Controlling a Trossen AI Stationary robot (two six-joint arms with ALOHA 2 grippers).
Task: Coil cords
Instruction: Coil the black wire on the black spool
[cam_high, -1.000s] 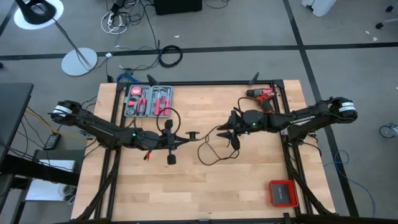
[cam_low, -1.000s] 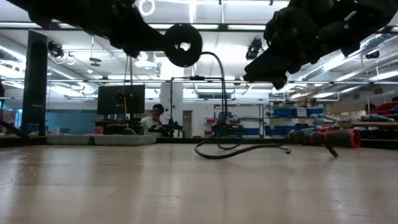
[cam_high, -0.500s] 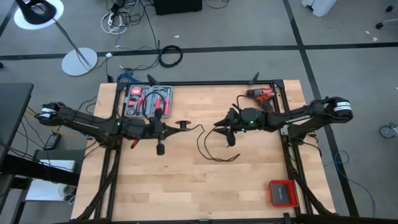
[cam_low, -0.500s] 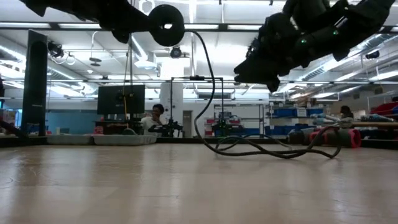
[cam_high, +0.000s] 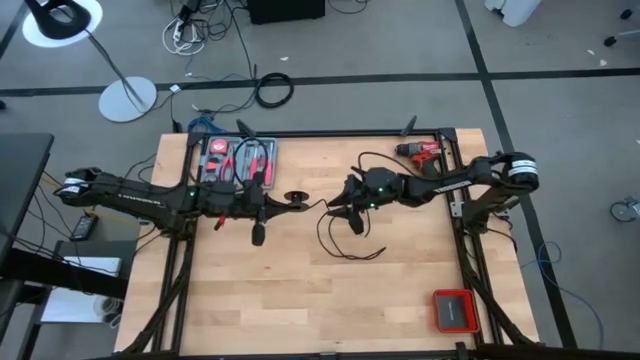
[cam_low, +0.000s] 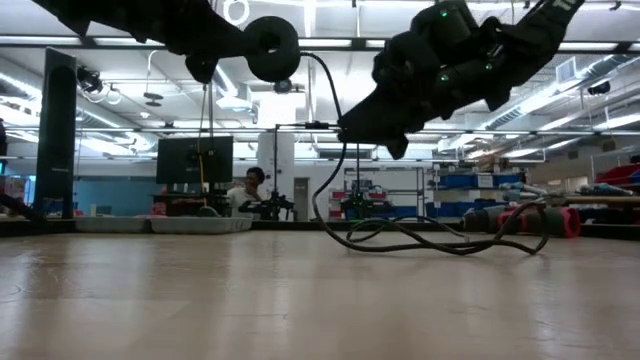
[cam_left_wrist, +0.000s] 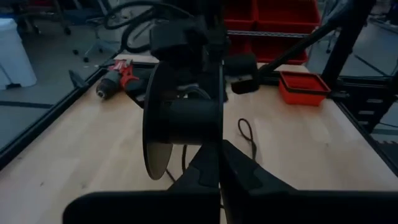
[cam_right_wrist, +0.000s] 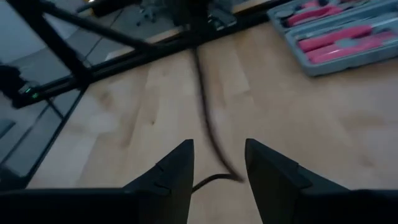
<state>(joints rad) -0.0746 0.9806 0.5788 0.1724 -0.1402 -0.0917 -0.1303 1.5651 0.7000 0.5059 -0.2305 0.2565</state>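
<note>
A: Holding the spool (cam_high: 294, 199) clear of the worktop (cam_high: 400, 300), why would the left gripper (cam_high: 274, 201) carry it that way?

B: My guess is so the spool has room to take turns of cord. The left fingers (cam_left_wrist: 239, 173) are clenched on it at its near side, with its axle lying level, so wire can be laid around the hub without dragging on wood.

A: And where is the cord (cam_high: 345, 243) itself?

B: One end rises to the spool. From there it drops in an arc and lies in loose loops on the worktop, below and to the right-arm side of the spool. None of it looks tidily wound; from these views I cannot tell how much sits on the hub.

A: What is the right gripper (cam_high: 338, 208) doing?

B: It hangs just beside the spool, above the hanging stretch of cord. Its fingers (cam_right_wrist: 169, 175) are spread apart and hold nothing; in its wrist view the cord runs across the wood in the gap between them. I'd judge it is lined up to pinch the slack and feed it to the spool.

A: Anything in the way?

B: The tool case (cam_high: 238, 163) lies close behind the spool, and the red drill (cam_high: 421, 152) is well off beyond the right gripper. Neither touches the cord.
</note>
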